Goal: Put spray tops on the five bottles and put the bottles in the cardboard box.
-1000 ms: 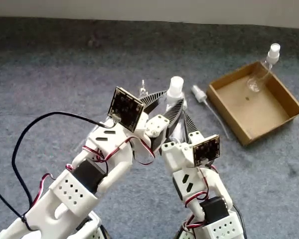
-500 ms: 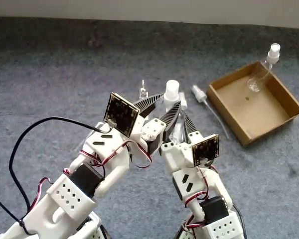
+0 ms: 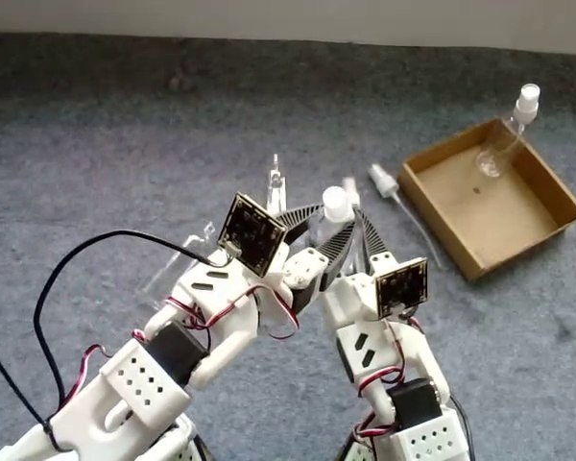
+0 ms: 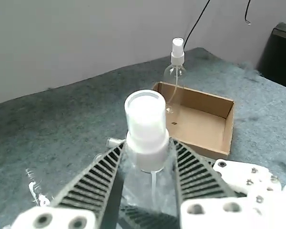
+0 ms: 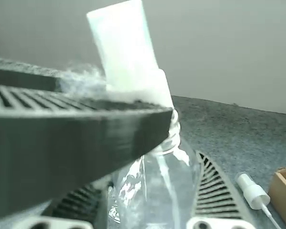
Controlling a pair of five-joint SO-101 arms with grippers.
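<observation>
In the high view, we are finding the bottle point(image 3: 319, 229) upright at centre frame, where both arms are meeting over the grey tabletop point(image 3: 125, 125). The left claw point(image 3: 334, 215) is clamping the spray top point(image 3: 336, 203), and the right claw point(image 3: 353, 223) is sitting just beside it, slightly lower right. The cardboard box point(image 3: 499, 216) is lying at the right, well apart, with a second bottle point(image 3: 507, 139), already capped, leaning in its upper corner. A loose spray top point(image 3: 384, 180) is lying between the box and the claws.

In the left wrist view, the left claw's ribbed fingers point(image 4: 95, 181) are pinching the top's collar from both sides. They are nearly shut, and the cap is poking up above them at mid frame.

In the right wrist view, the right claw's fingers point(image 5: 212, 181) are bracketing the clear body at lower centre. They are opened only to its width and appear to be gripping it. A finger of the left claw is crossing the left half of the frame at the neck.

We are judging the bottle to be empty, light, thin-walled and slick, so a hard squeeze risks denting it or letting it slip. The body below the shoulder looks like the best hold. For the top, the stiff collar is suiting a grip better than the cap.
</observation>
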